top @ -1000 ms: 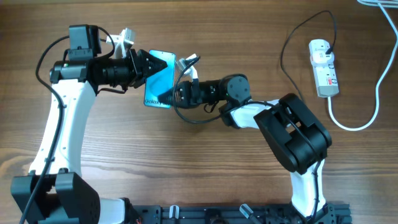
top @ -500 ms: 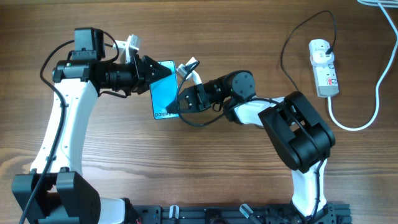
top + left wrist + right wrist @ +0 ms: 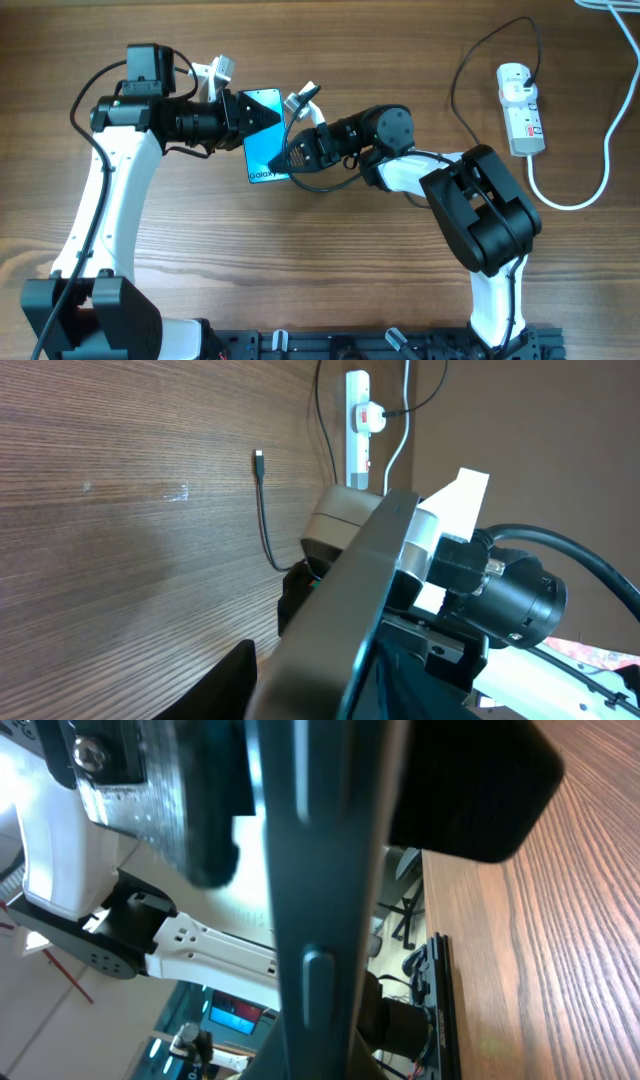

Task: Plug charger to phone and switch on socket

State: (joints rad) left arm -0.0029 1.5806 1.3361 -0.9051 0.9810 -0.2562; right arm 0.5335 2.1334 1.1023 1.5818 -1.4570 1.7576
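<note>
**A:** Where's the phone (image 3: 262, 150)?

**B:** Left of centre, between the two hands, and it looks lifted off the tabletop (image 3: 300, 280). From overhead its long axis runs roughly from the far side toward the robot's base. The screen faces up, a little tilted.

**A:** Who has it?

**B:** The right hand (image 3: 283, 162) is closed right down. Its own camera shows the phone's thin edge running through the middle of its fingers. I read that as a pinch across the phone's thickness, on the near-right side. The left hand (image 3: 255, 110) sits over the far end, partly open, with the phone between its fingers. I can't tell whether they press on it.

**A:** And the charger (image 3: 259, 459)?

**B:** Neither hand holds it. The left wrist camera shows its tip lying loose on the tabletop, out beyond the phone toward the socket (image 3: 520, 110). The cable trails back under the right arm. I can't pick the tip out from overhead.

**A:** So which arm fetches it?

**B:** The right one, I'd judge. The tip and the socket both lie on its side, well apart from the left hand. That needs the left hand to take the phone firmly so the right can let go. The tip must then line up along the phone's long axis, at whichever short end carries the port. The pictures don't show which end that is.
</note>
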